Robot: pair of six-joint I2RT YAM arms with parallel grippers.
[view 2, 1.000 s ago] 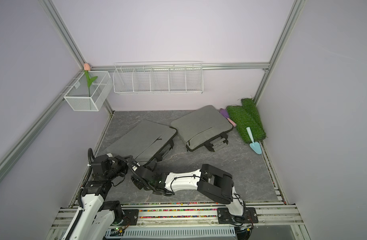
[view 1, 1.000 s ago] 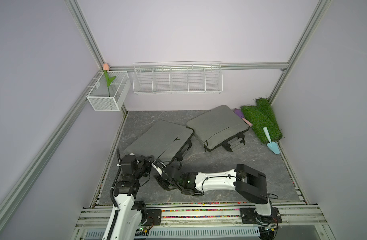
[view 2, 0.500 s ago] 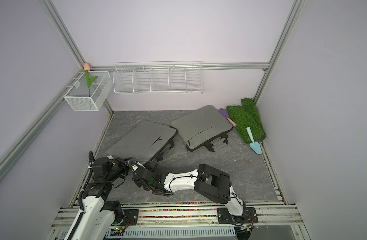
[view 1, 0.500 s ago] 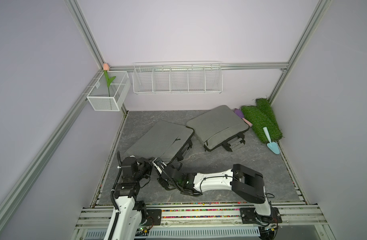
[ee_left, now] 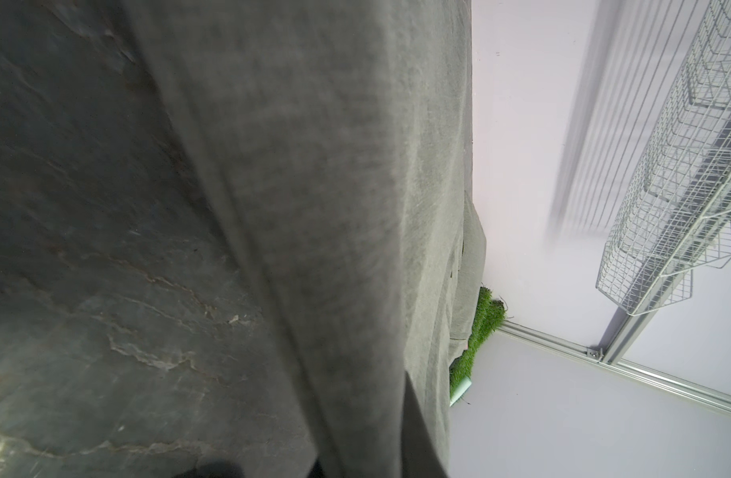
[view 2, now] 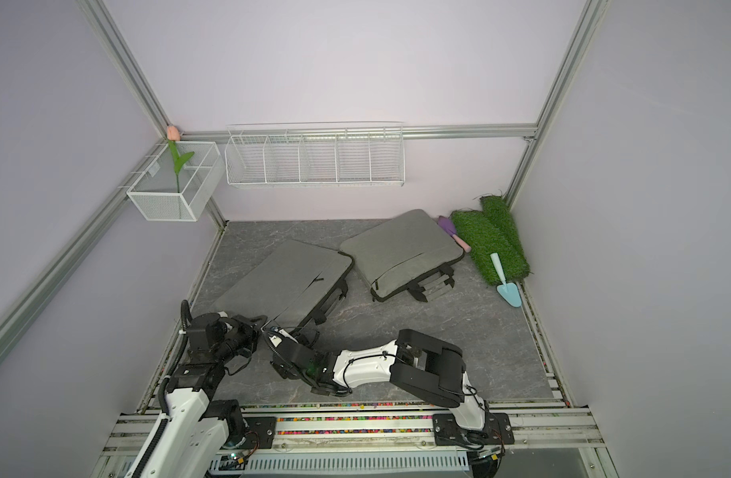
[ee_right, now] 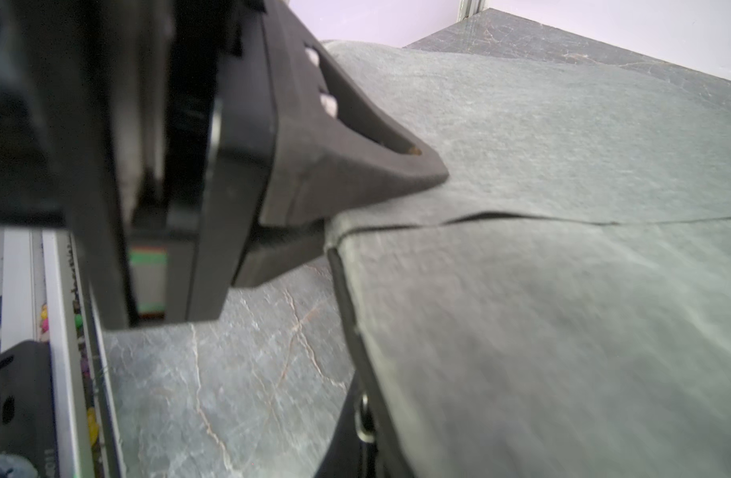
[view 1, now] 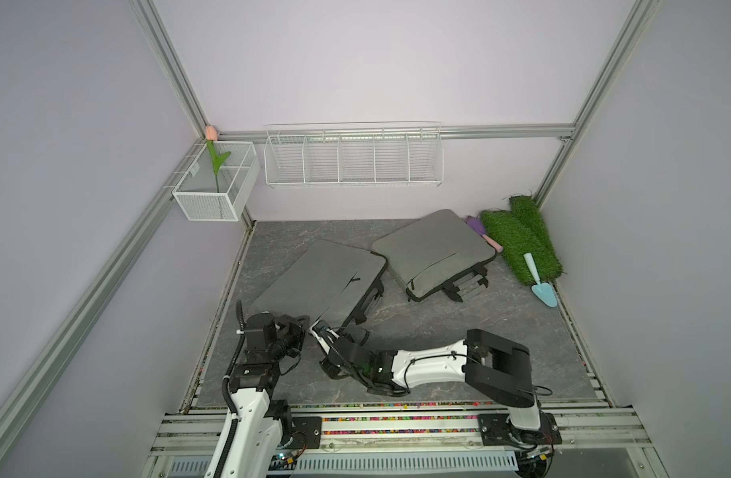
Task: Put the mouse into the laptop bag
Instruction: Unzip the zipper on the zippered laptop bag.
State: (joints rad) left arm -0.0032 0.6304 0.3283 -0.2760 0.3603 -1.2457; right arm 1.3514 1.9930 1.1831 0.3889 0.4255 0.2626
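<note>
Marbled floor (view 1: 438, 331), lilac walls (view 1: 355, 62); left hand (view 1: 305, 322) seemingly pinches laptop bag (view 1: 322, 277), right hand (view 1: 319, 331) pressed together.

The laptop bag (view 1: 322, 281) lies straight ahead of both grippers and blocks the way, its near corner touching the left gripper (view 1: 304, 323). A second bag (view 1: 432, 252) lies beyond it. To the right of the right gripper (view 1: 316, 329), bare floor (view 1: 459, 327) is open. The side wall (view 1: 148, 310) crowds the left gripper's outer side.

No legible text, label, brand or number anywhere.
</note>
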